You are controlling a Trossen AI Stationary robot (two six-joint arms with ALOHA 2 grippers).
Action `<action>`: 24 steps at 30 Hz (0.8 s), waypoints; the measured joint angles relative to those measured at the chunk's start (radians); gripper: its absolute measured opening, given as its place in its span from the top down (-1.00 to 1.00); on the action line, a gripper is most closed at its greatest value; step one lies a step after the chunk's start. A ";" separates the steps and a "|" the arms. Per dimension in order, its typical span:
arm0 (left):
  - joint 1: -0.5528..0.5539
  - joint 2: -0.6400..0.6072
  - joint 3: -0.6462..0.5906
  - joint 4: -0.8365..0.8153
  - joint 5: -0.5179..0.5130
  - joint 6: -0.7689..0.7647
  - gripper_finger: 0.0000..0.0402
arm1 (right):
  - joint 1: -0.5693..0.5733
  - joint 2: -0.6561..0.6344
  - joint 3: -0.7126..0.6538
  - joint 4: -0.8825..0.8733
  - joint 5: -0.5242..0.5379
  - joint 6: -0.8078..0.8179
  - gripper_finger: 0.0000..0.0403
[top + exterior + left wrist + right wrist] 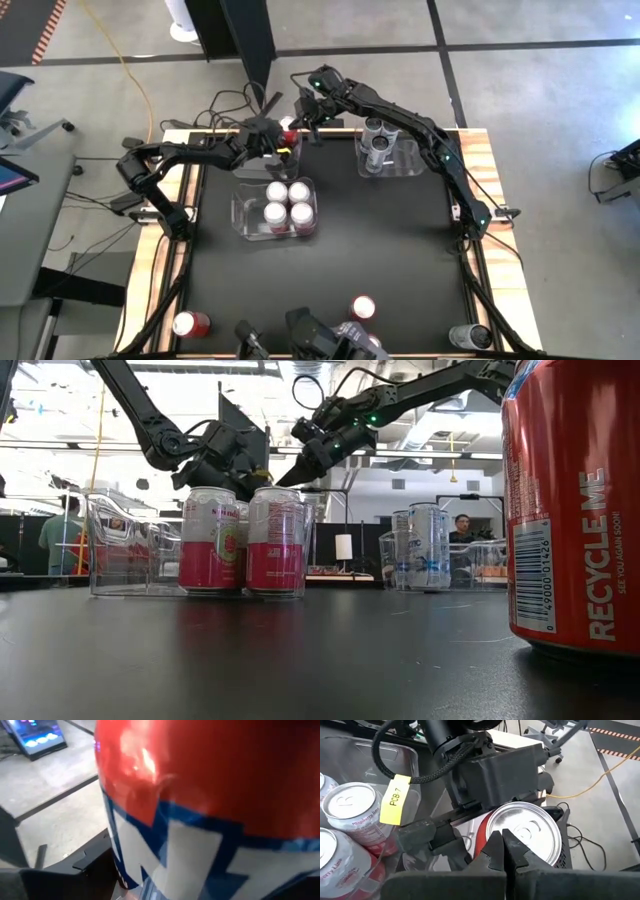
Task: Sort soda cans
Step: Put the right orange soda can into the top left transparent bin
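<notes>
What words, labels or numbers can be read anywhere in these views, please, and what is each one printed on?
"RECYCLE ME", with "SEE YOU AGAIN SOON!" beside it: near red can.
"49000 01426", roughly: barcode on that can.
"PCB-7": yellow tag on the left gripper.
"Raspberry Lime": pink-and-white cans.
Pink cans' front label in the low view: too blurred to read.
Held red can: white shapes only, no legible word.

red can with blue-edged white band (210,810), pink-and-white cans (245,540), silver cans (378,140), yellow tag (394,800)
</notes>
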 joint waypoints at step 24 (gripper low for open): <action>0.054 0.150 0.043 0.110 0.125 0.105 -0.55 | -0.016 0.087 -0.004 0.055 0.059 -0.038 1.00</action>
